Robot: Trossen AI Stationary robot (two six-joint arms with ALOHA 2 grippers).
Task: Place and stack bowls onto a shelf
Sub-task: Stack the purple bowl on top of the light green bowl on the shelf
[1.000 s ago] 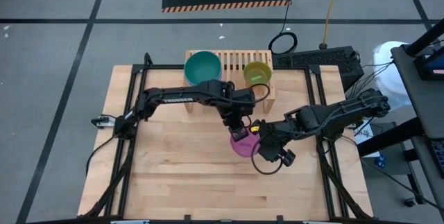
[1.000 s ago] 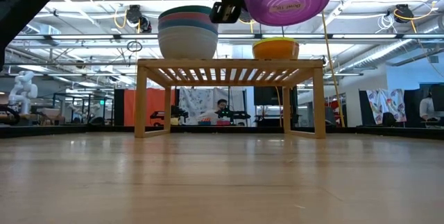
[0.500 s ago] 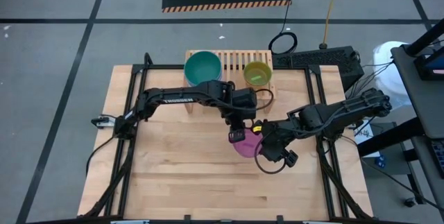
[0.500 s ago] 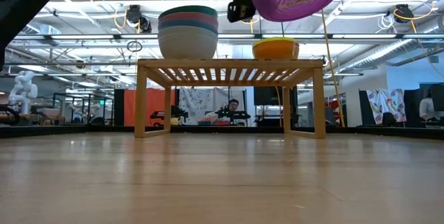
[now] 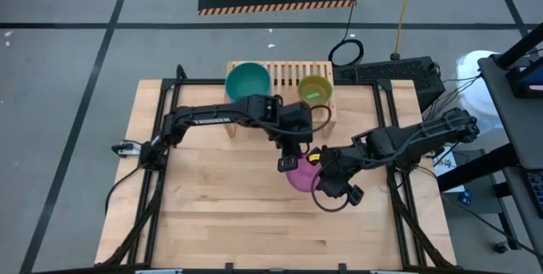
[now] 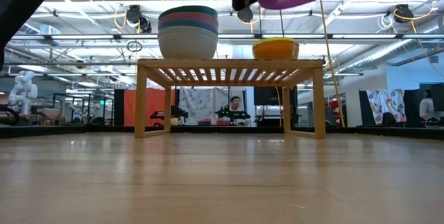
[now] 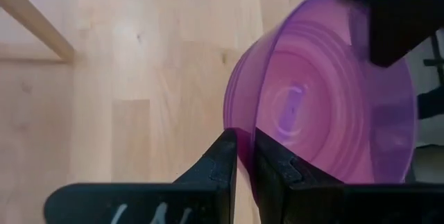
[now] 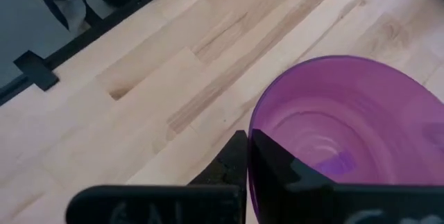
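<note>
Plenty of bare table [image 5: 212,215] at the front and left, wide open for a pass. Middle clogged: both arms meeting over the purple bowl [image 5: 299,175]. Shelf [image 5: 284,77] half taken, teal stack [image 5: 248,82] one end, yellow bowl [image 5: 315,90] the other, slatted gap between.

The purple bowl [image 8: 333,127] looks like smooth, glossy, translucent plastic. The worktop [image 5: 221,215] is pale wood — matt, with visible grain. The shelf [image 6: 229,68] is light slatted wood. Both arms are dark and matt.
</note>
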